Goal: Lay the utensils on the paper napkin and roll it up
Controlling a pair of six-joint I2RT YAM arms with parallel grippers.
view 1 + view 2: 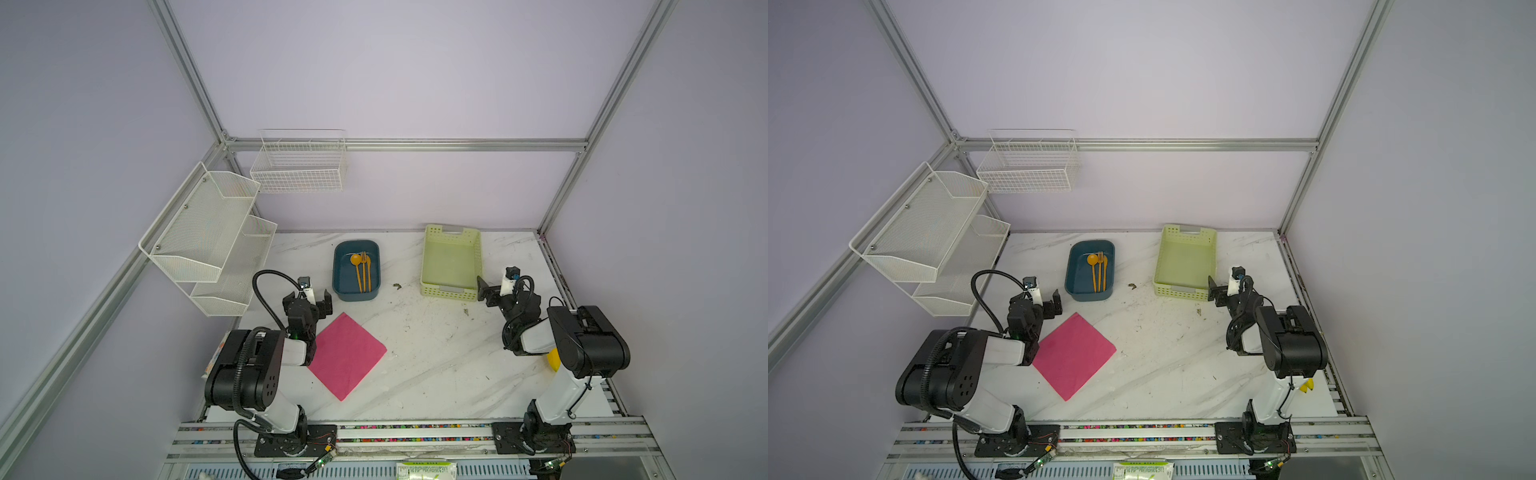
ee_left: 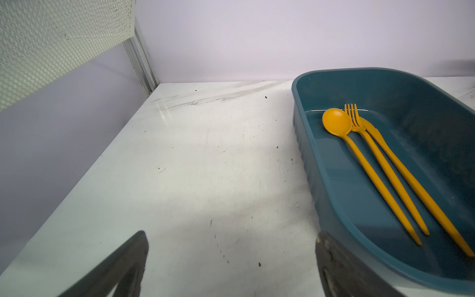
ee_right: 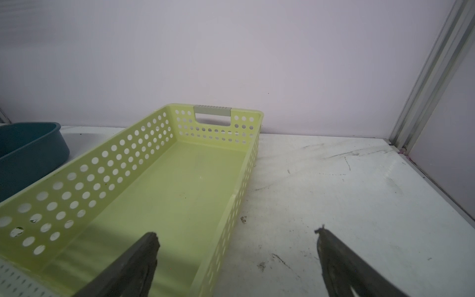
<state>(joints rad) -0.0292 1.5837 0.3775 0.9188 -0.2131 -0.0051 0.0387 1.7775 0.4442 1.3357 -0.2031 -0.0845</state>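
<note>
Open tabletop [image 1: 436,353] stretches between the two arms, closed in by walls at the back and both sides. One pink napkin [image 1: 347,357] lies flat and corner-on, its left corner hidden by the left arm. Behind it, three orange utensils lie side by side in one blue tub [image 1: 357,295]: one spoon [image 2: 336,124], one fork [image 2: 356,122] and one knife [image 2: 422,195]. One green basket [image 1: 449,293] stands to the right. The left end effector [image 2: 232,235] is spread, near the tub. The right end effector [image 3: 236,233] is spread at the basket's near corner. A yellow object [image 1: 552,359] is mostly hidden behind the right arm.
</note>
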